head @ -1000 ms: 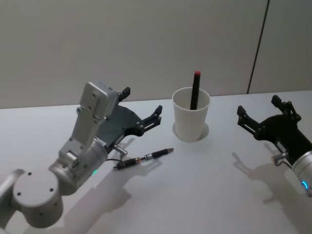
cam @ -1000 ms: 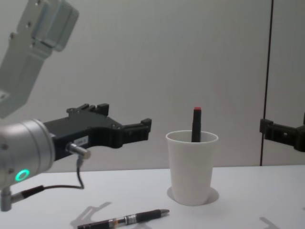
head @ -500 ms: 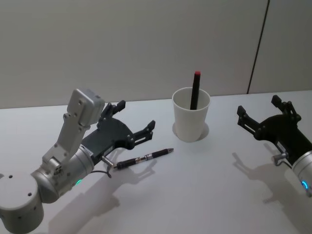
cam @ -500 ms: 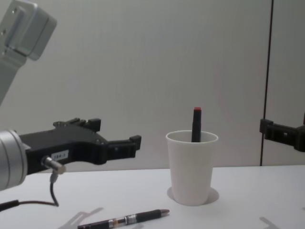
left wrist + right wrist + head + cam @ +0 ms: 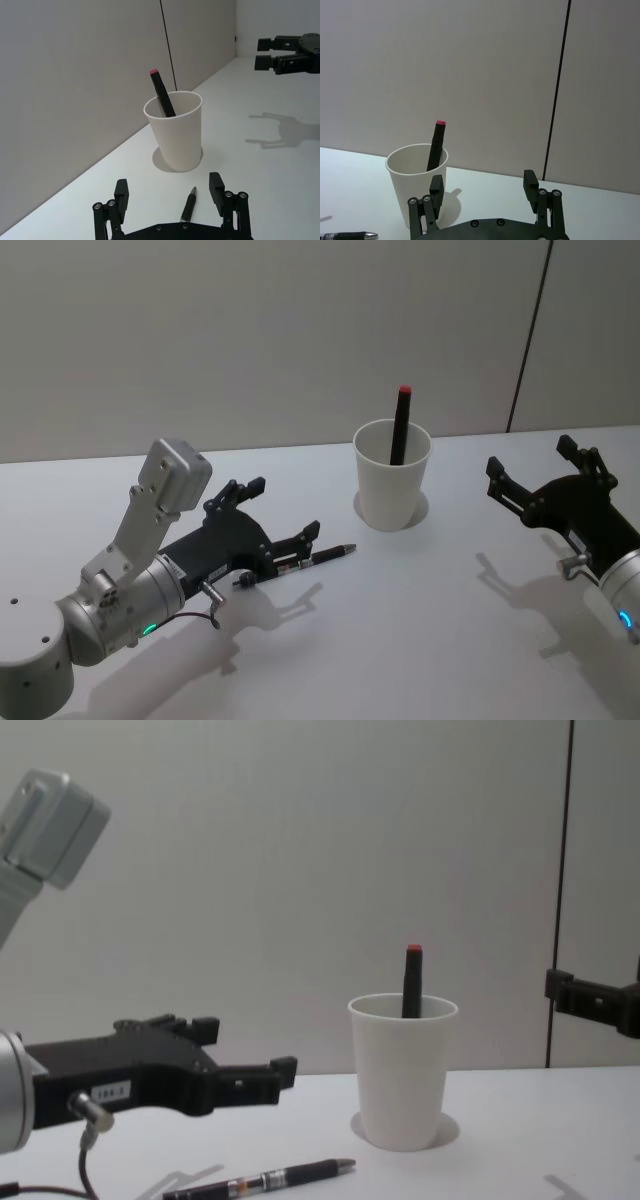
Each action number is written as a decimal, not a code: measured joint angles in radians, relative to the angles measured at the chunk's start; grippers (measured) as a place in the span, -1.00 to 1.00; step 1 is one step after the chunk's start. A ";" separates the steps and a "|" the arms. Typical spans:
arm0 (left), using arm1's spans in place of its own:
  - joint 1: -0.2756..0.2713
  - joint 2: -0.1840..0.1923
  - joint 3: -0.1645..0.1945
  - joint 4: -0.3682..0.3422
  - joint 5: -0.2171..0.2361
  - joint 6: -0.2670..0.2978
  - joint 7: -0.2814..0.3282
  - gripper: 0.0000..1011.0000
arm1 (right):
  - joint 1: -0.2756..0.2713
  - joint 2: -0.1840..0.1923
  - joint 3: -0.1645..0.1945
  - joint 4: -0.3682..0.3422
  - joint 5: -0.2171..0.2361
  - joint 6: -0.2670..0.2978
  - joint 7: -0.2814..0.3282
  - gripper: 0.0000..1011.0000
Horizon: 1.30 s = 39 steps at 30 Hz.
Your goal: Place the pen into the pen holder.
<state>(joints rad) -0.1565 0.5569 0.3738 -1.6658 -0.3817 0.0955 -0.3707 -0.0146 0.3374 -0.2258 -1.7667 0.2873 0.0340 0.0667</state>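
— What takes up most of the scene?

— The white tabletop (image 5: pixel 420 640), which runs back to a pale wall (image 5: pixel 250 330). Next in size is the left arm (image 5: pixel 120 580). It comes in from the lower left and stretches forward, low and nearly level.

— And its end effector?

— The left end effector (image 5: pixel 283 508) has its fingers spread wide and holds nothing. It hangs just above the tabletop, over the back part of the pen (image 5: pixel 325 556). The right end effector (image 5: pixel 531 457) hangs off to the right, also spread wide and empty, well apart from everything else.

— Is there room to move?

— Yes. The white cup (image 5: pixel 390 490) stands upright near the wall, with bare tabletop all round it. The pen lies flat, in front of the cup and to its left, tip pointing roughly toward it. The two are near but not touching.

— Is anything hard to see?

— A black marker (image 5: pixel 400 430) with a red cap leans inside the cup, its lower part hidden by the cup wall. From the head, the left fingers cover part of the pen's barrel. The picture edges cut off both arms.
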 joint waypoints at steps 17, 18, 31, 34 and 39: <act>-0.030 -0.010 0.002 0.087 -0.004 0.026 -0.113 0.98 | 0.000 0.000 0.000 0.000 0.000 0.000 0.000 0.98; -0.031 -0.010 0.002 0.090 -0.005 0.027 -0.118 0.98 | 0.000 0.000 0.000 0.000 0.000 0.000 0.000 0.98; -0.045 -0.018 0.009 0.136 -0.003 0.046 -0.176 0.98 | 0.000 0.000 0.000 0.000 0.000 0.000 0.000 0.98; -0.048 -0.020 0.011 0.144 -0.001 0.050 -0.185 0.98 | 0.000 0.000 0.000 0.000 0.000 0.000 0.000 0.98; -0.054 -0.024 0.013 0.156 0.007 0.057 -0.193 0.98 | 0.000 0.000 0.000 0.000 0.000 0.000 0.000 0.98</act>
<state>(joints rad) -0.2105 0.5333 0.3871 -1.5095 -0.3751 0.1521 -0.5639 -0.0146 0.3375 -0.2258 -1.7667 0.2874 0.0341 0.0668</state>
